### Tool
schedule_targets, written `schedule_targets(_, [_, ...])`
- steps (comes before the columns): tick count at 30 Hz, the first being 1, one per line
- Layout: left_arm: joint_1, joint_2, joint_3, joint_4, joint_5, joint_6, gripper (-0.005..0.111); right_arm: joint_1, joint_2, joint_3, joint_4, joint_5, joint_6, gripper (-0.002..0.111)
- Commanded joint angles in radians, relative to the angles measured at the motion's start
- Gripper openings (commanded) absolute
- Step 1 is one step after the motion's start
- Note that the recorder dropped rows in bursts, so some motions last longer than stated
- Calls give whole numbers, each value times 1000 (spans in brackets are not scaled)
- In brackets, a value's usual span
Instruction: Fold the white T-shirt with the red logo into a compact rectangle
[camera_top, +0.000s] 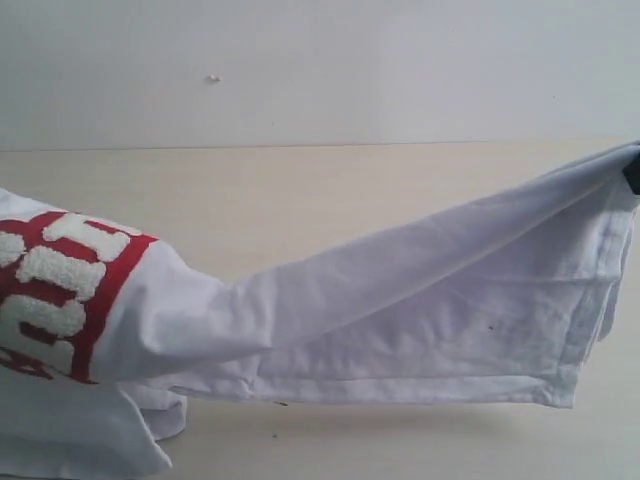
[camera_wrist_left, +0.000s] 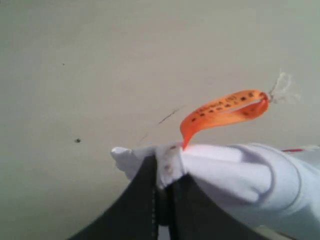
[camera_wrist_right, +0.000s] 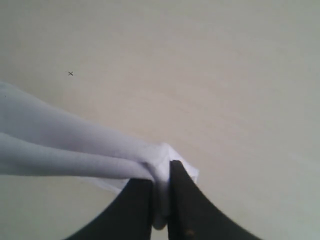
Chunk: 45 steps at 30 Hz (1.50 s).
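The white T-shirt (camera_top: 420, 310) hangs stretched above the table between my two grippers, sagging in the middle. Its red logo (camera_top: 60, 290) with fuzzy white letters shows at the left edge of the exterior view. My left gripper (camera_wrist_left: 165, 172) is shut on the collar of the T-shirt (camera_wrist_left: 250, 175), right beside the orange neck tag (camera_wrist_left: 220, 112); it is out of frame in the exterior view. My right gripper (camera_wrist_right: 161, 172) is shut on a bunched edge of the T-shirt (camera_wrist_right: 75, 145). Only a dark bit of it (camera_top: 632, 172) shows at the exterior view's right edge.
A pale wooden table (camera_top: 300, 200) lies under the shirt, with a plain white wall (camera_top: 400, 60) behind it. Small dark specks (camera_wrist_left: 77, 140) mark the tabletop.
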<state>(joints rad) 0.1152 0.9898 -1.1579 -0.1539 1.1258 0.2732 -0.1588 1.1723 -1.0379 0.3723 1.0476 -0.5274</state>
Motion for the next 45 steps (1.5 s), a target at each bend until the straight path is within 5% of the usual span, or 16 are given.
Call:
schedule_targets(1, [3, 125, -5, 94, -101, 47, 0, -4, 119, -10, -25, -137, -47, 0])
schedule_targets(10, [3, 368, -5, 94, -526, 143, 0, -4, 345, -10, -81, -634, -88, 0])
schedule_targets(18, [3, 598, -5, 94, -805, 182, 0, -4, 564, -59, -94, -762, -223, 0])
schedule_targets(24, [3, 628, -5, 96, -875, 199, 0, -4, 580, -93, -92, -809, -220, 0])
schedule_targets(33, [3, 514, -5, 69, -604, 203, 0, -6, 501, -153, -23, -505, -165, 0])
schedule_targets(40, [16, 391, -5, -189, -250, 375, 0, -6, 382, -155, 21, -254, -123, 0])
schedule_targets(45, [16, 308, -5, -4, -61, 166, 0, -6, 253, -155, 38, -109, -66, 0])
